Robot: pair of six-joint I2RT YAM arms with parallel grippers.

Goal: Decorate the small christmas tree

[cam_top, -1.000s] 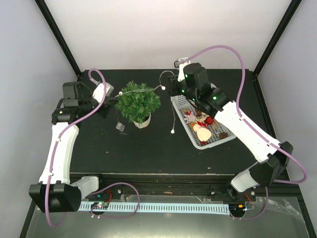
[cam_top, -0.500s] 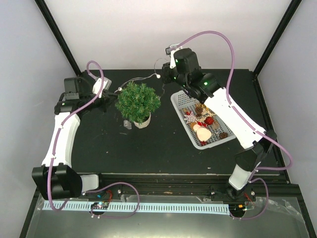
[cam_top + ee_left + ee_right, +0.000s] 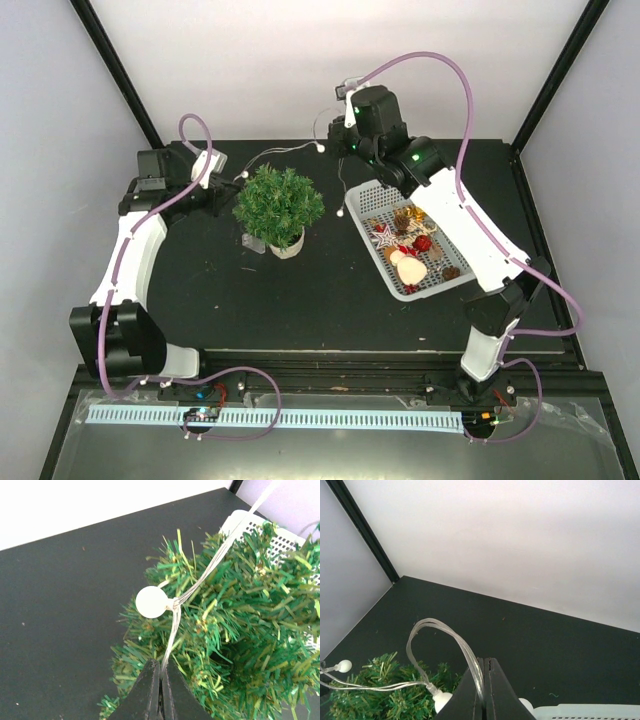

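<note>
Black surface (image 3: 300, 300) carries everything, with the two arms reaching in from the near edge. Since a second ago both have swung toward the back. The left gripper (image 3: 226, 190) has moved from beside the pot to the crown's left flank. The right gripper (image 3: 343, 150) has left the basket's far corner and now hangs beyond it, toward the back wall. Each gripper is pinched tight on the light string (image 3: 285, 152), which runs between them above the tree's far side; the wrist views show both pairs of fingers pressed together on the clear wire.

The white basket (image 3: 362, 208) lies right of centre, angled, its near end filled with ornaments (image 3: 410, 245). Just to its left, apart from it, stands the small christmas tree (image 3: 279, 205), left of centre and between the two grippers. It is upright in its round white pot (image 3: 287, 243), long axis vertical, crown up.

The string's loose tail, which lay on the surface a second ago, now dangles at the basket's left rim, ending in a bulb (image 3: 341, 211). Another bulb (image 3: 151, 602) sits against the needles ahead of the left gripper. A small clear box (image 3: 252, 243) has shifted closer to the pot's left side.
</note>
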